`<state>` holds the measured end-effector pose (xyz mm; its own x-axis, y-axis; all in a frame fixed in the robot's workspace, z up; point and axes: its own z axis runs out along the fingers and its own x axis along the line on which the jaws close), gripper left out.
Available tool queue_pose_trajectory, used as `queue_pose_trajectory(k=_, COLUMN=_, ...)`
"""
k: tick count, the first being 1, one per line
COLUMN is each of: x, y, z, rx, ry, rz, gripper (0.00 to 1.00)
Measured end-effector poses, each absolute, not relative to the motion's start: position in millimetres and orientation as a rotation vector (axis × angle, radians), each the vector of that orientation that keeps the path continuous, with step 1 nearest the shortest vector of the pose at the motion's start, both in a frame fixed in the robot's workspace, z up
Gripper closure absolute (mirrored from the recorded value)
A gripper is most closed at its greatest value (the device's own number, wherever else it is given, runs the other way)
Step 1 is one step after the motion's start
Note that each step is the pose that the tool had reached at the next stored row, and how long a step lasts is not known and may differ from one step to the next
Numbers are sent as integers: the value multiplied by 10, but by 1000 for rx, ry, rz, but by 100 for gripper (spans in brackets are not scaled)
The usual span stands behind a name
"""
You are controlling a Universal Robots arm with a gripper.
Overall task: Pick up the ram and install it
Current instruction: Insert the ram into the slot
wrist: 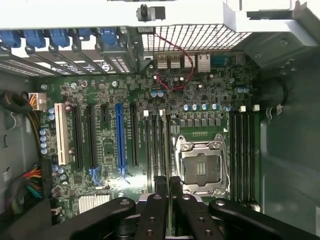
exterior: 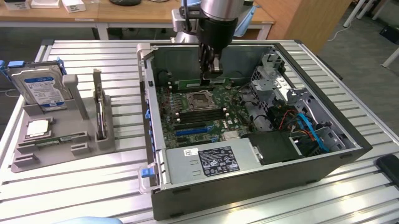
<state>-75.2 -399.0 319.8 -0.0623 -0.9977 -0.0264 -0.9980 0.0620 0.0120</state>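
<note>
The ram (exterior: 192,84) is a thin green stick held on edge in the air above the slots on the near side of the CPU socket (exterior: 201,99), inside the open computer case (exterior: 249,186). My gripper (exterior: 211,71) reaches straight down into the case and sits on the stick's top edge, near the middle of it. In the wrist view the ram (wrist: 164,145) shows edge-on beside the CPU socket (wrist: 200,167), running into the narrow gap of my gripper (wrist: 167,184). The black fingers (wrist: 159,186) are shut on it.
A grey holder (exterior: 37,158) at the exterior view's left carries a blue-labelled hard drive (exterior: 42,86), an upright dark card (exterior: 100,109), a square chip (exterior: 37,127) and a thin green board (exterior: 62,139). Inside the case are the power supply (exterior: 212,161), drive cage (exterior: 274,79) and blue cables (exterior: 311,130).
</note>
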Motion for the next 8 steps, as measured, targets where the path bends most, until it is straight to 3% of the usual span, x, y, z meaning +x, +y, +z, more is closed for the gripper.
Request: queue_pose_trajectory(k=8, x=-752, y=-3990, z=3079, rx=-2122, ry=2301, rz=42, gripper=87)
